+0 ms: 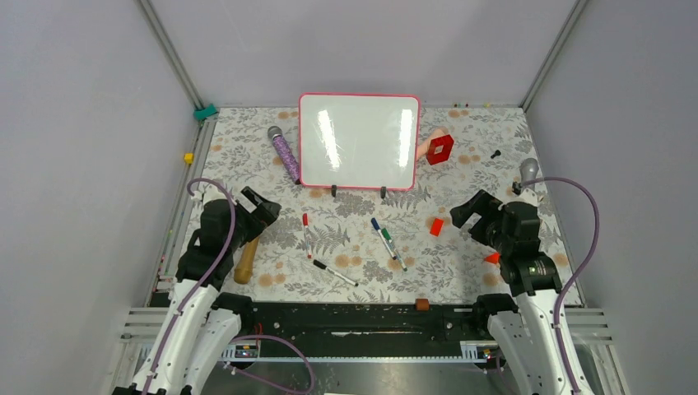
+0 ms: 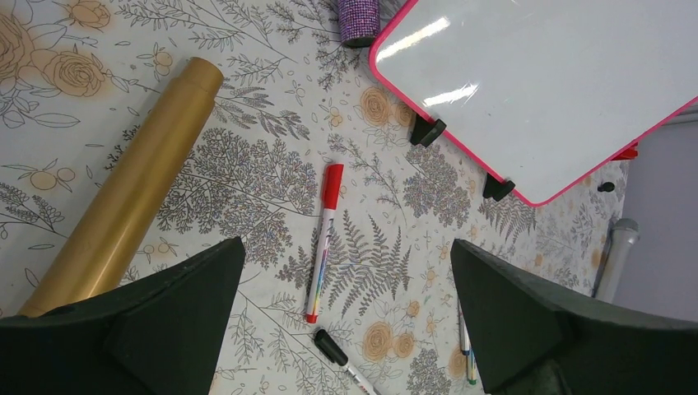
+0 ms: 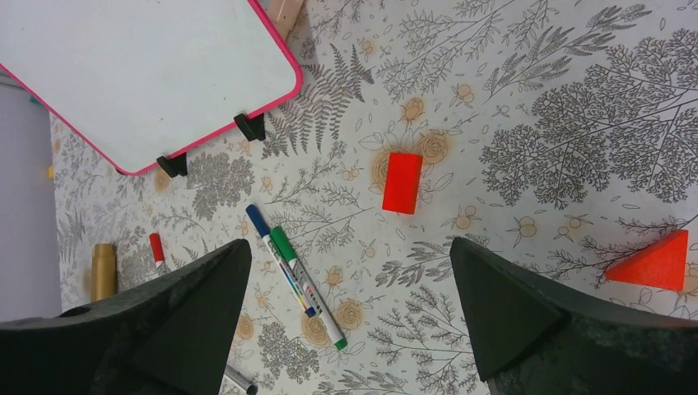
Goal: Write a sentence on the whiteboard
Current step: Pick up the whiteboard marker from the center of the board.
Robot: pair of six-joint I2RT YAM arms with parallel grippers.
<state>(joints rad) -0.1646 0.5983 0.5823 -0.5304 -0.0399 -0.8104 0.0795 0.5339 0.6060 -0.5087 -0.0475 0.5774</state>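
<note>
Pink-red trim is running round the whiteboard, which is standing on its two black feet at the far middle of the tabletop. Its glossy face is showing plain white and two streaks of reflected light.

The left hand is hovering over the near-left part of the floral cloth, its fingers spread wide and gripping nothing. In the left wrist view a gold cylinder is lying on the cloth and running under one of those fingers. A red-capped marker is showing on the cloth in the gap between them. A black-capped marker is lying just nearer the arm bases than the red-capped one.

The right hand is hovering over the near-right part of the tabletop, its fingers also wide apart and empty. The right wrist view is showing a blue-capped marker and a green-capped marker lying side by side, in front of the board's right foot. A red block is lying flat to the right of them. A red wedge is sitting near the right arm, well apart from the block.

A purple glitter microphone is lying just beside the board's left edge. A red hollow block is standing by its right edge with a pale block next to it. A silver microphone is lying at the far right.
</note>
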